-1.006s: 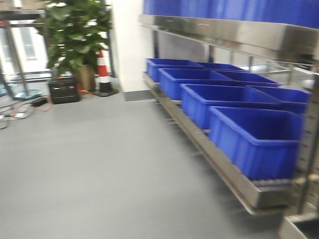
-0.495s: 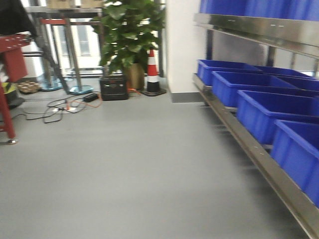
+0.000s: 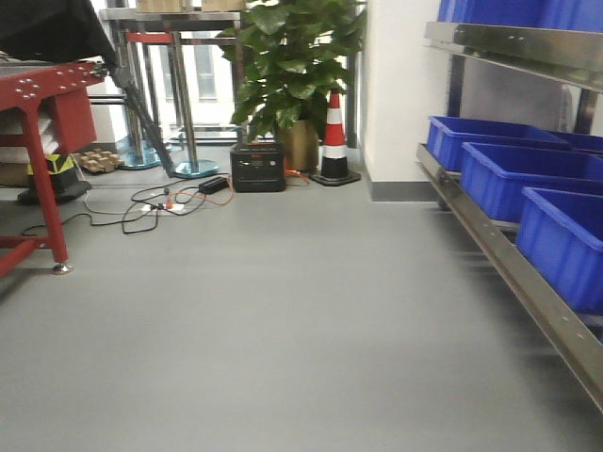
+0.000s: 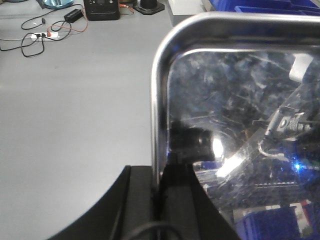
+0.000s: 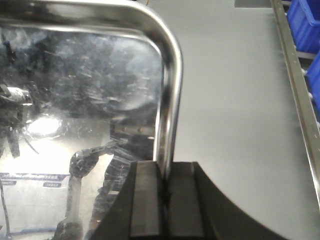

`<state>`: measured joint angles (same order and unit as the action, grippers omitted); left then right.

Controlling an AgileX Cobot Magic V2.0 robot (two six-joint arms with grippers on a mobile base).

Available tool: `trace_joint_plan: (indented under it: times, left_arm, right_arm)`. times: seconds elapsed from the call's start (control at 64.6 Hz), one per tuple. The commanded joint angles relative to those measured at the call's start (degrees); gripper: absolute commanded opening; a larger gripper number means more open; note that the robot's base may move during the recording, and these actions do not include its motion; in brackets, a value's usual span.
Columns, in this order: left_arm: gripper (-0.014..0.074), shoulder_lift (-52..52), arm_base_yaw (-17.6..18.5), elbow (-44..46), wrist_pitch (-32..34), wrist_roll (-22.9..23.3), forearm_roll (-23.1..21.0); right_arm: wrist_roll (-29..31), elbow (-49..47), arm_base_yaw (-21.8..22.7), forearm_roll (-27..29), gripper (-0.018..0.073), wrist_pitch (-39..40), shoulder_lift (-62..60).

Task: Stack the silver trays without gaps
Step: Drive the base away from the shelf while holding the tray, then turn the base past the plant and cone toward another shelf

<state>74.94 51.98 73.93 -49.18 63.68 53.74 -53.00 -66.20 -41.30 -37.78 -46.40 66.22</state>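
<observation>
L gripper (image 4: 160, 182) squeezed the left rim of the tray (image 4: 240, 100), w/ a black finger (image 4: 141, 205) on each side of the rim. R gripper (image 5: 165, 172) pinched a tray rim on the right side the same way. The tray was mirror-shiny & hung up over the grey floor (image 4: 75, 110). On the R side ran a steel rail (image 5: 295, 85) w/ blue bins (image 3: 565, 240). Far off stood a plant (image 3: 292, 66), a cone (image 3: 334, 137), a black box (image 3: 257, 168) & cables (image 3: 151, 202). A red stand (image 3: 47, 113) was at the left.
</observation>
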Motion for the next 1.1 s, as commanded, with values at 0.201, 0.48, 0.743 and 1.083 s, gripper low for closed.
trace_joint_plan:
  times: [0.201, 0.48, 0.743, 1.083]
  left_arm:
    - [-0.0016, 0.0, 0.8, 0.5, 6.6, 0.0, -0.4]
    - [-0.0016, 0.0, 0.8, 0.5, 6.6, 0.0, -0.4]
    - [-0.0016, 0.0, 0.8, 0.5, 6.6, 0.0, -0.4]
    - [-0.0016, 0.0, 0.8, 0.5, 6.7, 0.0, -0.4]
  right_arm:
    - [0.5, -0.4, -0.6, 0.6, -0.0077, 9.6, -0.1]
    - [0.5, -0.4, -0.6, 0.6, -0.0077, 9.9, -0.1]
    - [0.5, -0.4, -0.6, 0.6, -0.0077, 9.9, -0.1]
    - [0.5, -0.4, -0.6, 0.6, -0.0077, 10.0, -0.1]
